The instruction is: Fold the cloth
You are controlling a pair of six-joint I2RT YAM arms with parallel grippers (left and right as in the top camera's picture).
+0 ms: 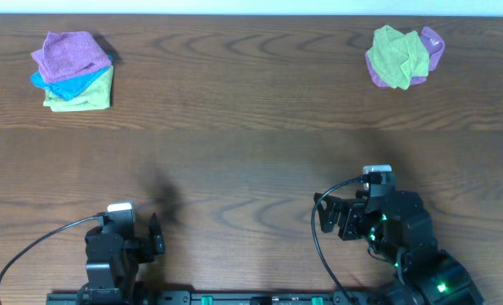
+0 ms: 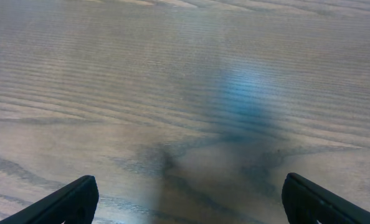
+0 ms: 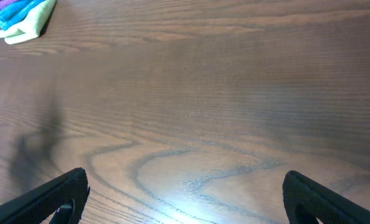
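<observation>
Folded and stacked: the cloth (image 1: 68,52), purple, sits on top of a stack at the far left of the desk (image 1: 251,127). Beneath it lie a blue cloth (image 1: 65,85) and a yellow-green cloth (image 1: 86,97), with only their edges showing. Well to the right of the stack, along the same far edge, a crumpled yellow-green cloth (image 1: 395,55) covers most of a second purple cloth (image 1: 432,42), which shows only at its fringes. Both arms sit at the near edge, well apart from the stack. The left pincer (image 2: 194,202) and right pincer (image 3: 185,199) are spread wide, nothing between their fingers. The left wrist view is blurred, with a blue smear that cannot be identified. The right wrist view cuts the stack off at its top-left corner.
</observation>
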